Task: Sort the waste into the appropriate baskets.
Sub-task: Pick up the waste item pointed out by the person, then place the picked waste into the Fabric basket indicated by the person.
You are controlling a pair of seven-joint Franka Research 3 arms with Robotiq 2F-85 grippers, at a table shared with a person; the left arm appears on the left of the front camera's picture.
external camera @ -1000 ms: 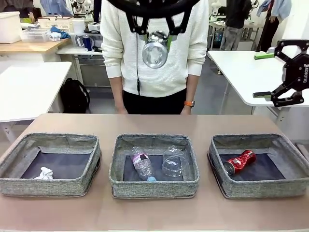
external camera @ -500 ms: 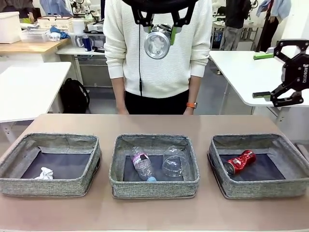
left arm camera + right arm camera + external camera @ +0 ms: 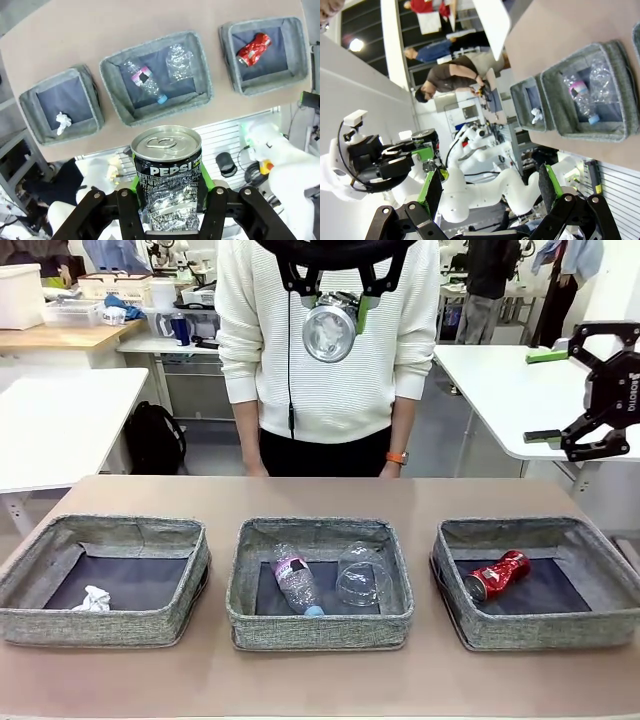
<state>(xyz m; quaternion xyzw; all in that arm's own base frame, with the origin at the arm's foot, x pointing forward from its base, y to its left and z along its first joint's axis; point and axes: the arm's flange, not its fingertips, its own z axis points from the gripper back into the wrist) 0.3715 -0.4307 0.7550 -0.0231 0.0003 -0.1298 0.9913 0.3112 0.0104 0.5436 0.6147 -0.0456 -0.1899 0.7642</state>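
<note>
1. Front view: high above the surface (image 3: pixel 320 680), the left pincer (image 3: pixel 334 302) clamps a crushed black-and-white can (image 3: pixel 330 332), its round end facing the camera, before a person's white sweater (image 3: pixel 330 370). Below, the left basket (image 3: pixel 105 580) holds a white paper wad (image 3: pixel 92 599); the middle basket (image 3: pixel 320 583) a clear bottle (image 3: pixel 295 583) and a clear plastic cup (image 3: pixel 362 575); the right basket (image 3: pixel 538 582) a crushed red can (image 3: pixel 496 574). The right pincer (image 3: pixel 545 395) hangs at the right edge, jaws spread wide, holding nothing.

2. Left wrist view: green pads press both sides of the can, with all three baskets far beneath.

3. Right wrist view: the right pincer's fingers (image 3: pixel 432 192) stand apart, nothing between them.
</note>
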